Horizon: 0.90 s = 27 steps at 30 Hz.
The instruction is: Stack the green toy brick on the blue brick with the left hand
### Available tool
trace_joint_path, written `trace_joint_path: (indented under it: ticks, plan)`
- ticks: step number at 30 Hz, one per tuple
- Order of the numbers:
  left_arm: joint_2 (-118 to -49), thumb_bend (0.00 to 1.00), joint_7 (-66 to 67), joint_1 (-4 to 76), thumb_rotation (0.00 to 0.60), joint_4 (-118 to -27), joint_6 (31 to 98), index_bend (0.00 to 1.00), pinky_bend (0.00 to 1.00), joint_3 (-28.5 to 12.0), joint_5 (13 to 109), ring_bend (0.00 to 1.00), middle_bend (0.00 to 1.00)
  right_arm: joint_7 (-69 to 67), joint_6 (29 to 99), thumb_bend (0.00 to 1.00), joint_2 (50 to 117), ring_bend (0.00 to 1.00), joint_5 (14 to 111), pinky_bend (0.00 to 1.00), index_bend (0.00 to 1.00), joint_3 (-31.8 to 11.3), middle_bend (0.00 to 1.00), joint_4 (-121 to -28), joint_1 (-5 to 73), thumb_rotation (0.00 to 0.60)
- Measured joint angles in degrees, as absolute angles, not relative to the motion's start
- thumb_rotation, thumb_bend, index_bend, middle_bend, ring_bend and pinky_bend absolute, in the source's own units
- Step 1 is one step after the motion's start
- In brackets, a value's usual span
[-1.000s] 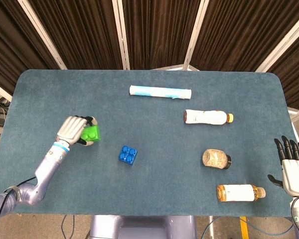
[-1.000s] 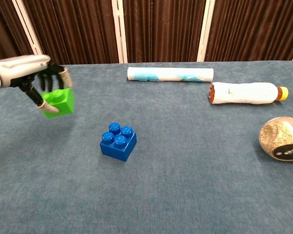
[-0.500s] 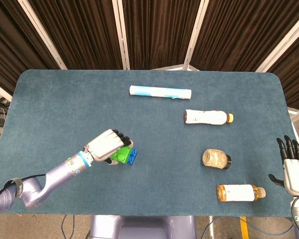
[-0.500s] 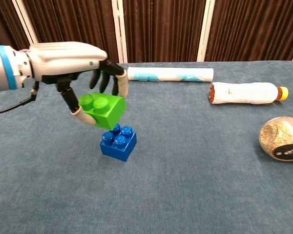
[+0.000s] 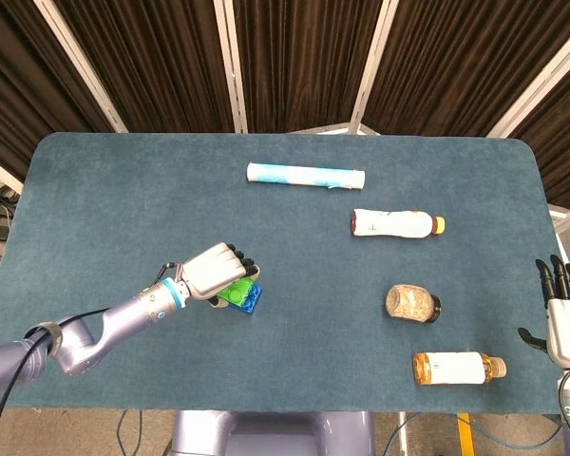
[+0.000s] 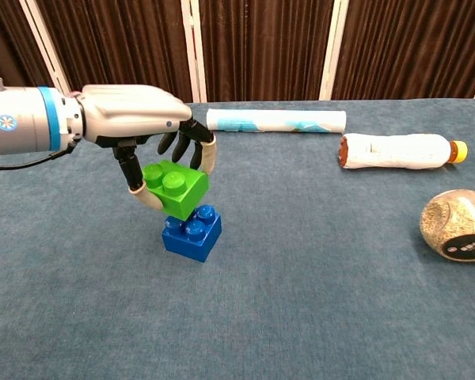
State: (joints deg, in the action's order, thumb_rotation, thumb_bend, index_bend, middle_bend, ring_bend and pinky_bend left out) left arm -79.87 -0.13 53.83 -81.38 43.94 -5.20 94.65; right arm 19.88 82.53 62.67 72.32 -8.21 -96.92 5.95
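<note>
While our left hand (image 6: 134,119) clamps the green brick (image 6: 175,188) tilted over the blue brick (image 6: 191,235), overhanging toward 10 o'clock, we must level, align and press.

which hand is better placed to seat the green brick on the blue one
Left. The left hand already holds the green brick tilted over the blue brick, not squarely seated. The right hand sits at the table's far right edge, holding nothing.

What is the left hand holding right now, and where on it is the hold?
The left hand holds the green brick, pinching it by its opposite sides. The right hand holds nothing.
</note>
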Motion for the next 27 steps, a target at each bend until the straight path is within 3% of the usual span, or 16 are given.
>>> trace_joint_path:
  ticks: [13,27]
  plan:
    - [-83.62,0.14,-6.21,55.96,0.6,-75.85,44.84,0.54,0.48,-2.14,97.41,0.51,0.57,18.75,81.66,0.0,62.25,0.0,71.11,0.0,0.0,-8.53,0.0,-96.37,6.2,0.6]
    - [-85.82,0.14,-5.05,56.94,0.6,-73.45,43.72,0.54,0.47,-2.12,95.12,0.5,0.57,17.29,81.78,0.0,61.65,0.0,71.37,0.0,0.0,-8.53,0.0,-96.67,6.12,0.6]
